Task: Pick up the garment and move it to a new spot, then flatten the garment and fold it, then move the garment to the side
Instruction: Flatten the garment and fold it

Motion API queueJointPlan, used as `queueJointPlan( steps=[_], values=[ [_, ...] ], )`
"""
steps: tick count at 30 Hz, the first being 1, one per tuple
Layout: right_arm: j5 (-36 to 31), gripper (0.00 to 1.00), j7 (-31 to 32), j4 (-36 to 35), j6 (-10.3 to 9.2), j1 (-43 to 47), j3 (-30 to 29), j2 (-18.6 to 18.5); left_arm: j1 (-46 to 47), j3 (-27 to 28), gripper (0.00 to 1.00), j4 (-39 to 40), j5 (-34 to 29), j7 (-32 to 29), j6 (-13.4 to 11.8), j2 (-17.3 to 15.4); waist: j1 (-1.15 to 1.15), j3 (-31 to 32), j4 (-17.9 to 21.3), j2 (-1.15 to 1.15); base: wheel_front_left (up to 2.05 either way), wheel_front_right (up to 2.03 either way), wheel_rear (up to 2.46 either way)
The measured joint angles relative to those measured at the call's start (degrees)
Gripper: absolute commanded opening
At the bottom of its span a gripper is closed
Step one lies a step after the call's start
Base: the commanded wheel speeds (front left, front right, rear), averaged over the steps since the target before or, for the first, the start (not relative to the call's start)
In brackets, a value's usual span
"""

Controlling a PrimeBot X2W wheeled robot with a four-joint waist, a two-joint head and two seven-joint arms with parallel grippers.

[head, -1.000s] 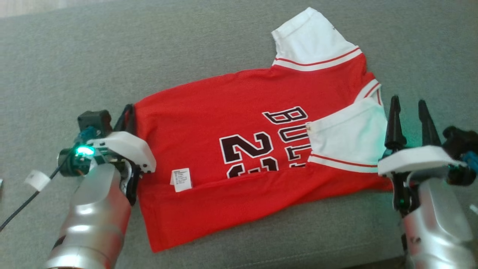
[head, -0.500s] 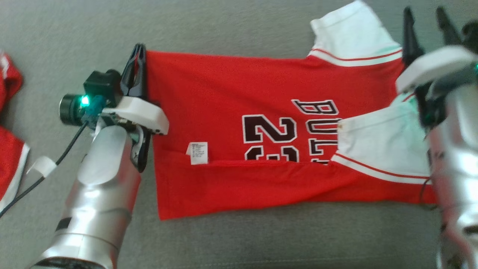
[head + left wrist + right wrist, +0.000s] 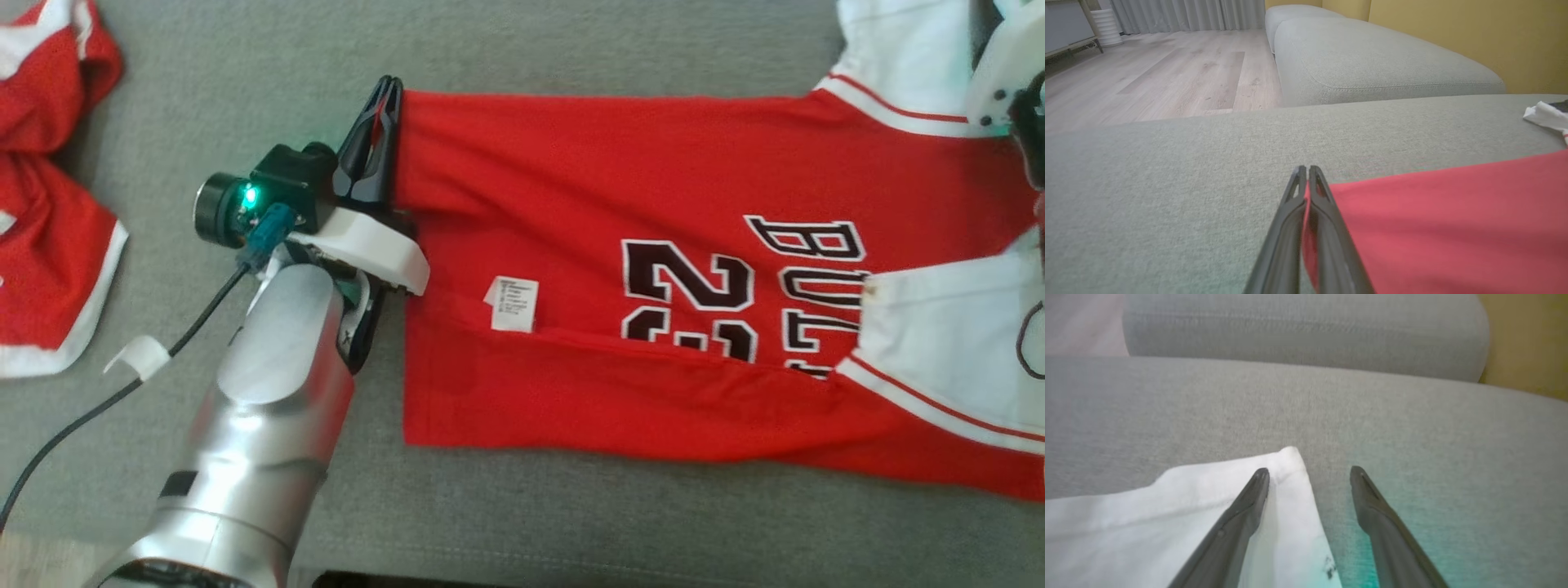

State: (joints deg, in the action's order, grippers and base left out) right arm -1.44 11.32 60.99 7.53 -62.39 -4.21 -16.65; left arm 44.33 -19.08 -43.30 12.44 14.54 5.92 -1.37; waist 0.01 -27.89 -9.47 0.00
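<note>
Red jersey [image 3: 637,163], white sleeves [image 3: 955,351], black lettering, lies lengthwise across the frame, hem [image 3: 411,367] left. The left gripper [image 3: 389,88] pinches the hem; the right gripper [image 3: 1309,471] gapes over a sleeve [image 3: 1167,506].

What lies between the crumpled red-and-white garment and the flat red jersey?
In the head view: bare grey sofa cushion and the left gripper, shut on the red jersey.

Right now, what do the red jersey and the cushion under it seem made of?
The red jersey: thin matte knit cloth, probably; it lies limp and creases along its fold. The cushion: grey woven upholstery, matte; fine weave and a stitched edge seam show.
</note>
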Motion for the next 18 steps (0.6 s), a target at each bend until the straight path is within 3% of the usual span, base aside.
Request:
queueJointPlan(
  steps=[5, 6, 7, 12, 18],
  values=[
    [0.1, 1.0, 2.5, 2.5, 0.0, -3.1, 0.4, 0.0, 0.1, -2.1, 0.0, 0.9, 2.4, 0.0, 0.1, 0.0, -0.01, -1.5, -1.3, 0.0, 0.0, 0.0, 0.0],
    [0.2, 0.63, 2.6, 2.8, 0.0, -3.5, 0.9, 0.0, 0.1, -2.3, 0.0, 0.9, 2.6, 0.0, 0.1, 0.0, -0.01, -1.5, -1.4, 0.0, 0.0, 0.0, 0.0],
    [0.2, 0.0, 2.6, 3.2, 0.0, -3.8, 1.4, 0.1, 0.1, -2.5, 0.0, 0.9, 2.9, 0.0, 0.1, 0.0, -0.01, -1.5, -1.4, 0.0, 0.0, 0.0, 0.0],
    [0.4, 0.0, 0.0, 3.5, 0.0, -3.8, 1.9, 0.0, 0.3, -2.8, 0.0, 1.4, 3.2, 0.0, -0.5, 0.0, -0.01, -1.5, -1.2, 0.0, 0.0, 0.0, 0.0],
    [-1.2, 0.0, -13.4, 0.4, 0.0, -4.1, -1.1, -0.4, 2.2, 1.1, 0.0, 5.0, 2.5, 0.0, -0.9, 0.1, -0.01, -1.2, -0.5, 0.0, 0.0, 0.0, 0.0]
  ],
)
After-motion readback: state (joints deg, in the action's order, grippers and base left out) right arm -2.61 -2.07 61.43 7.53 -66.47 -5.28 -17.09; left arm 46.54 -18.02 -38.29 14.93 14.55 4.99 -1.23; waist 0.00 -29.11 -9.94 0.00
